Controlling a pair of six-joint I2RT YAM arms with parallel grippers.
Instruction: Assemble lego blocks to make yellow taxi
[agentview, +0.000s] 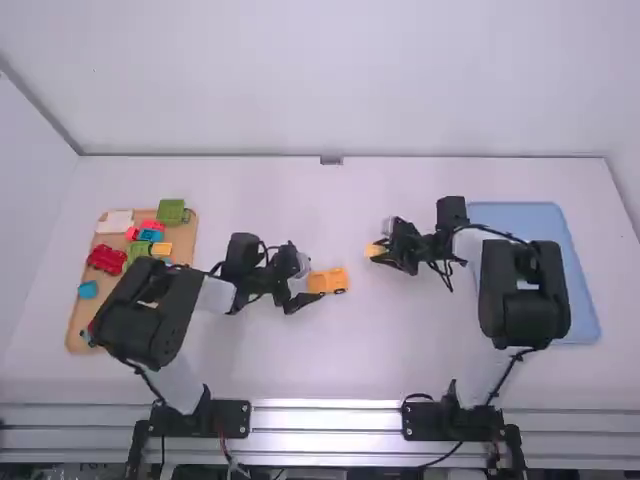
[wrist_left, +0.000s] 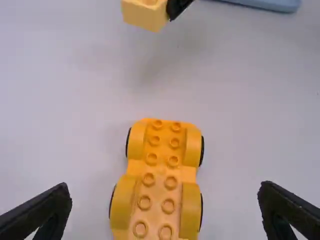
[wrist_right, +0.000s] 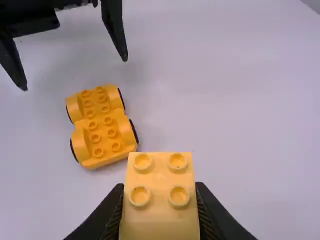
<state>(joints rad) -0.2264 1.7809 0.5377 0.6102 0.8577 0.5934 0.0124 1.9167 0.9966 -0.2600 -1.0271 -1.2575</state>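
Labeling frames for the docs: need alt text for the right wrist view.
The right gripper's jaws grip a yellow block with four studs showing on top. Beyond it, a yellow car base with black-edged wheels and rows of bare studs sits on the white table, the left gripper's jaws open near its far end.

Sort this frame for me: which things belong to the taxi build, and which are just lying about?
In the job:
- yellow wheeled base
- yellow block in the right gripper

Apparently just lying about:
- blue tray
- tan tray
- red block and green block there
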